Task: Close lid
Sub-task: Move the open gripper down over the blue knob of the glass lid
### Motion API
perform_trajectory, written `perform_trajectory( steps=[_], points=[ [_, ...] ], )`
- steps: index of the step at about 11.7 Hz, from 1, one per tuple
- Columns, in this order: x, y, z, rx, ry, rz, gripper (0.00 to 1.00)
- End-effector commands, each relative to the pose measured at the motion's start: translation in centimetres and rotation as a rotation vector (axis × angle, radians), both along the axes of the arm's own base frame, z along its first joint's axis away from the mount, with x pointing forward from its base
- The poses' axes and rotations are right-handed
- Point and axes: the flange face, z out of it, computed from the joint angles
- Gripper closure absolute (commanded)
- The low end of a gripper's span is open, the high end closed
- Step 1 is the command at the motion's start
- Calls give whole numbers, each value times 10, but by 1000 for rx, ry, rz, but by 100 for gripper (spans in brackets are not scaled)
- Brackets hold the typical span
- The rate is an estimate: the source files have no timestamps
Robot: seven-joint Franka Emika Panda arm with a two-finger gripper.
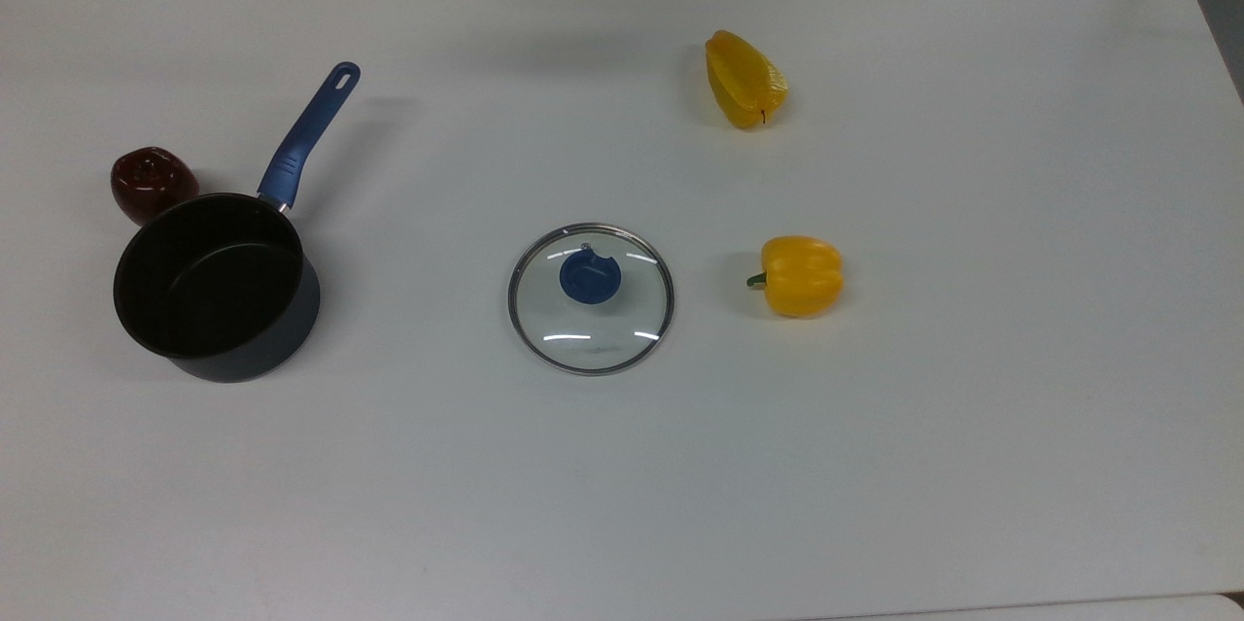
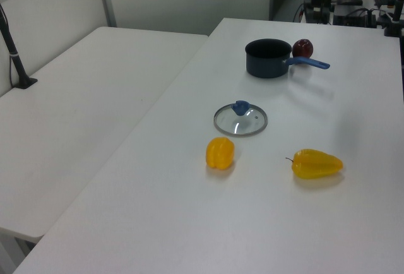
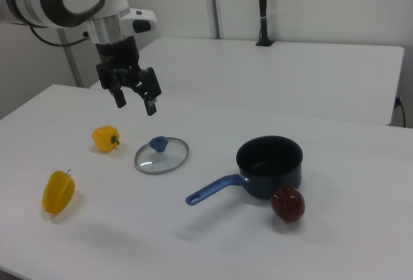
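In the right view the pincer (image 3: pixel 135 101) hangs in the air above the white worktop (image 1: pixel 875 465), its two fingers spread apart and holding nothing, up and to the right view's left of the lid (image 3: pixel 161 155). The lid lies flat on the worktop with its blue knob up, well apart from the dark pot (image 1: pixel 216 286) on the top view's left, whose mouth is uncovered and whose blue handle points toward the top view's top edge. Beyond the lid on the top view's right lie two yellow peppers (image 1: pixel 800 275), the nearer just beside it, a dark red apple (image 1: pixel 152 184) touches the pot's far side, and broad bare worktop runs from the lid to the top view's top and bottom edges.
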Motion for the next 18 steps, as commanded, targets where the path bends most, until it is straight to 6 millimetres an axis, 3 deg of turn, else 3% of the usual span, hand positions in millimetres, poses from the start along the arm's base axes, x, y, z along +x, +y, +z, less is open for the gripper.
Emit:
perform_trajectory(
  steps=[1,6,9,12,18],
  points=[
    [-5,-1,1,6,-2,20,0],
    [6,5,-4,16,-39,18,0],
    [32,31,-31,31,-85,-67,0],
    [69,77,-82,47,-126,-141,0],
    [115,125,-172,79,-209,-166,0]
  ],
)
